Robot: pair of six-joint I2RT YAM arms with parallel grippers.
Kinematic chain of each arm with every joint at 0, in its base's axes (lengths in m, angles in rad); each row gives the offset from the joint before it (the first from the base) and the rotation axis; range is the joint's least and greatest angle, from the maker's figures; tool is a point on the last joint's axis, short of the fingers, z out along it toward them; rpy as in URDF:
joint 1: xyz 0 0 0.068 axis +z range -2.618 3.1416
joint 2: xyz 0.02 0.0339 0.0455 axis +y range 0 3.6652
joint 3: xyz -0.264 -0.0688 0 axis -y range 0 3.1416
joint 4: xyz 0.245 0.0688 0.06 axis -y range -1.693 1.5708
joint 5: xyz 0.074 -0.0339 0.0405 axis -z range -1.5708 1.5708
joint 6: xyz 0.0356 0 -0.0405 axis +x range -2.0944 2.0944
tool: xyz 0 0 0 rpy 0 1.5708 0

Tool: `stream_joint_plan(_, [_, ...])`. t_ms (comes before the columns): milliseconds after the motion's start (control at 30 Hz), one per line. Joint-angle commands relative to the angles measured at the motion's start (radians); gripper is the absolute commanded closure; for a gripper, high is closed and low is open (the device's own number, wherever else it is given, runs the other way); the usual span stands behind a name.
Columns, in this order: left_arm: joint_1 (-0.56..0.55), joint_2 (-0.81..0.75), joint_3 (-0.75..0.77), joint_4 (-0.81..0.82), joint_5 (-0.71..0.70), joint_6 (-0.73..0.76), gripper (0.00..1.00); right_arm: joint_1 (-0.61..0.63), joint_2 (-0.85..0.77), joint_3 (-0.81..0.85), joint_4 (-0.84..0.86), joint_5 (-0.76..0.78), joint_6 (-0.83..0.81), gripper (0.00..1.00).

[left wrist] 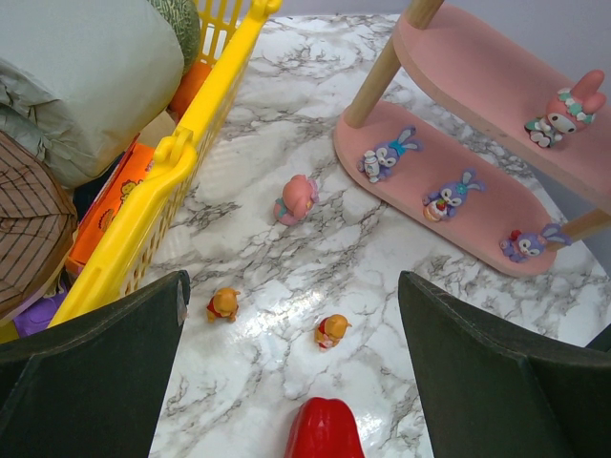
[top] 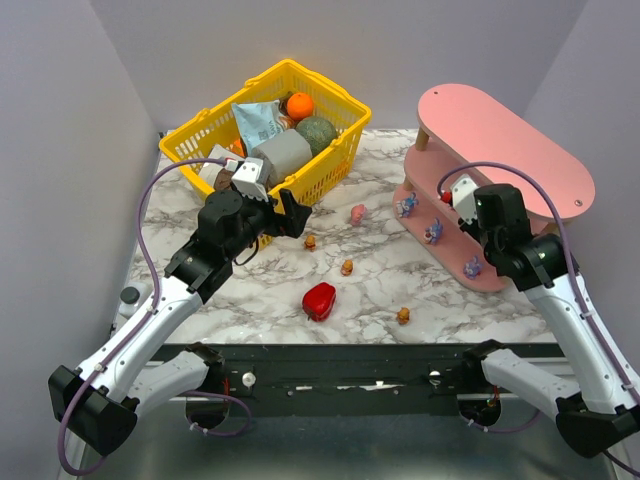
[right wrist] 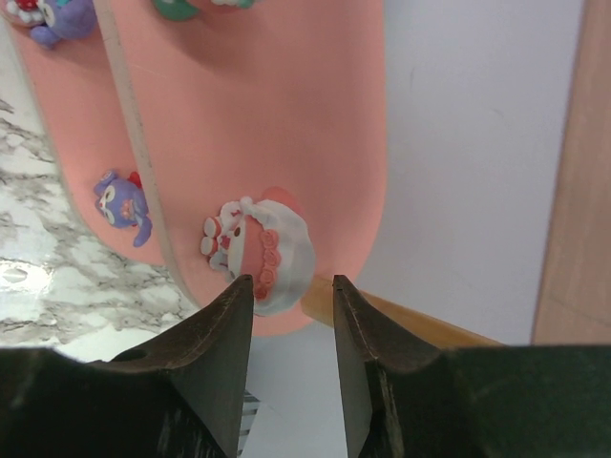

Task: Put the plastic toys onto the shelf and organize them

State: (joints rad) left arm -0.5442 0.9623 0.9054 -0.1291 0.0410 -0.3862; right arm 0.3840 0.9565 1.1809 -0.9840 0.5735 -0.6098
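Our right jaws are partly open on nothing, with the white-and-pink toy (right wrist: 258, 246) lying free just past their tips on the shelf's (right wrist: 286, 114) middle board, while a loose orange toy (left wrist: 331, 331) on the bench (left wrist: 286, 253) sits well below our wide-open left jaws, so we'd say the right arm's closer.

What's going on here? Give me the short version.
Two robot arms are sorting small plastic toys onto the pink shelf. The right gripper is at the shelf's middle board, jaws parted, with a pink-and-white toy lying on the board right at its fingertips. Three purple toys sit on the bottom board. The left gripper hangs wide open and empty over the table, above a pink toy and orange toys not yet put away.
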Motion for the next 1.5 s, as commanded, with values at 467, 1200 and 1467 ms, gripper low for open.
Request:
stream_joint_plan(467, [0.006,0.007,0.001,0.014,0.022,0.007,0.01,-0.007,-0.05,0.091,-0.073,-0.208,0.16,0.73])
stream_joint_plan(1200, [0.007,0.038,0.01,0.02,0.043,-0.002,0.01,-0.043,-0.121,-0.093,-0.05,-0.055,0.193,0.9])
stream_joint_plan(1467, [0.007,0.039,0.015,0.025,0.048,-0.003,0.01,-0.085,-0.125,-0.104,0.034,0.008,0.163,0.89])
